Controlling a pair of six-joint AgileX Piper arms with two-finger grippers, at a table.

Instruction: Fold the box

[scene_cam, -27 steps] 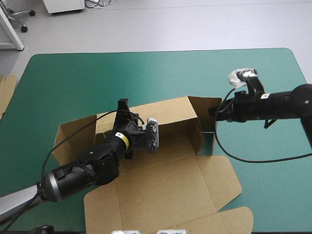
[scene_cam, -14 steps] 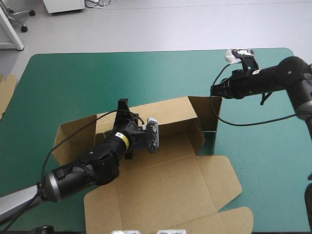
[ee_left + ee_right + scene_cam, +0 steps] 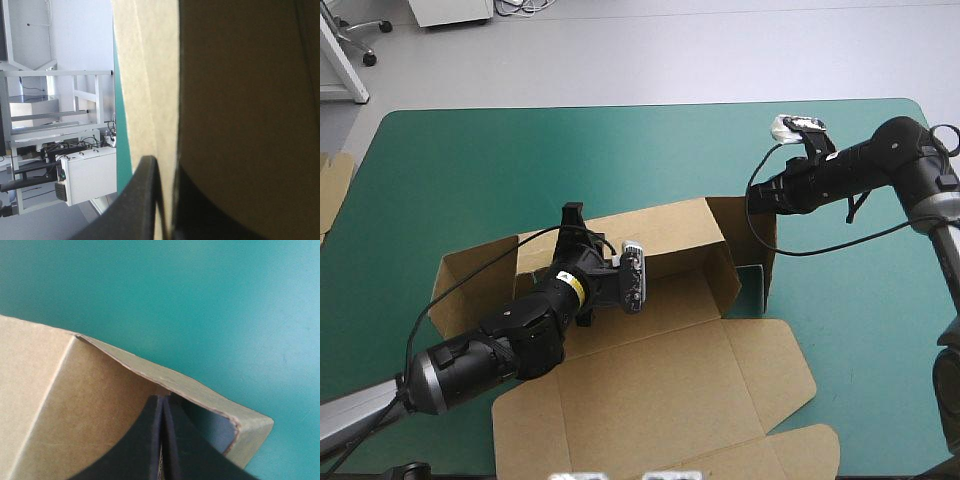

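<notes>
At the near edge of the teal-green surface (image 3: 470, 170), the box (image 3: 670, 300) has its lid panel (image 3: 650, 390) lying flat, so the sheet is only part-formed.

- Left hand (image 3: 573, 218): clenched over the top edge of the far wall (image 3: 660, 225). Its wrist view shows board running between the two black fingers. It is holding that wall upright.
- Left end flap (image 3: 450, 290): splayed outward, not tucked.
- Right hand (image 3: 757, 195), farther off at the right corner: fingers pinched to a point at the top edge of the right end flap (image 3: 745, 225). I read this as fingers shut on nothing, with the flap's edge just beyond them.

Step in hand, by my reading: squaring the right corner and swinging the flap inward along the short wall.

Next move: keep your left grip steady as the anchor. Turn the flap about its crease rather than pulling on it, or the far wall will bow.
</notes>
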